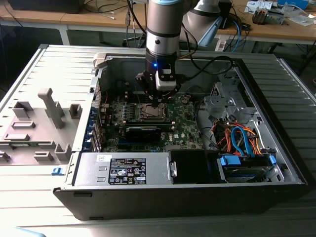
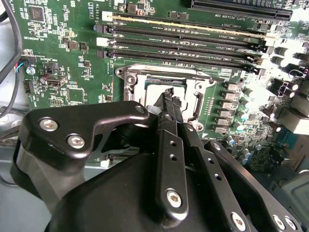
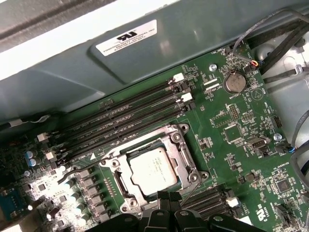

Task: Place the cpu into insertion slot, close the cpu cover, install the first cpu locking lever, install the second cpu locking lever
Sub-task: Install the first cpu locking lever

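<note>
The cpu point(image 3: 153, 170) lies flat in the insertion slot point(image 3: 126, 192), pale face up, near the middle of the green circuit board point(image 3: 231, 116) inside the open computer case point(image 1: 276, 123). The cpu cover point(image 3: 169, 135) frames it. The gripper point(image 3: 163, 197) hangs directly above the socket's edge — jaws clenched together, grasping nothing. The cpu sits just beyond the fingertips point(image 2: 169, 94), in line with them.

An open black-and-grey metal computer case point(image 1: 276, 123) lies on its side on the ribbed grey bench point(image 1: 29, 74); the silver-and-black robot arm point(image 1: 163, 24) reaches down into it; its black hand point(image 1: 157, 101) hovers just above the small square silver-rimmed insertion slot point(image 1: 150, 112) on the green circuit board point(image 1: 185, 128); orange and blue cables point(image 1: 242, 138) bundle toward the exterior view's right.
</note>
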{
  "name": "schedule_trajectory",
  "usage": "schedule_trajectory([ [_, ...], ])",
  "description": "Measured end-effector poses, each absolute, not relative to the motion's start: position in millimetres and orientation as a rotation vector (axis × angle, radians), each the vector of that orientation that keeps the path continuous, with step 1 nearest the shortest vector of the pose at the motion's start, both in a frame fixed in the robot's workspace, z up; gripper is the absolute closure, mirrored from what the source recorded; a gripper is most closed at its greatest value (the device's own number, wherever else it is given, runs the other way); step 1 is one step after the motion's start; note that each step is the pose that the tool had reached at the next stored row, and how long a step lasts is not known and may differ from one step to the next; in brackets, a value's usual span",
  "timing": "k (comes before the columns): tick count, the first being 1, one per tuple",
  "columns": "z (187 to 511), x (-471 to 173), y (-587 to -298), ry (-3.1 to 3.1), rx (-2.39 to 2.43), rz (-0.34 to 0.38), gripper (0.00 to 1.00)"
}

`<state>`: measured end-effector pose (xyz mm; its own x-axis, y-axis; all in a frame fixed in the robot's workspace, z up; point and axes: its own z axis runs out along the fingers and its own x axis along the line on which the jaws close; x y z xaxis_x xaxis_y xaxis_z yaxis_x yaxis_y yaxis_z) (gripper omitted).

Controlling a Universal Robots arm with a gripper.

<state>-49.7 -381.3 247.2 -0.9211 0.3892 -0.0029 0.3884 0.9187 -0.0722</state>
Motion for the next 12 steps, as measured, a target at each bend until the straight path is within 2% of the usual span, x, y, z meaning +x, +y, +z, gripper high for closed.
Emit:
schedule_trajectory([
  [12,247.2,-49.7,-381.4,-3.072,-0.594,0.112,0.89],
])
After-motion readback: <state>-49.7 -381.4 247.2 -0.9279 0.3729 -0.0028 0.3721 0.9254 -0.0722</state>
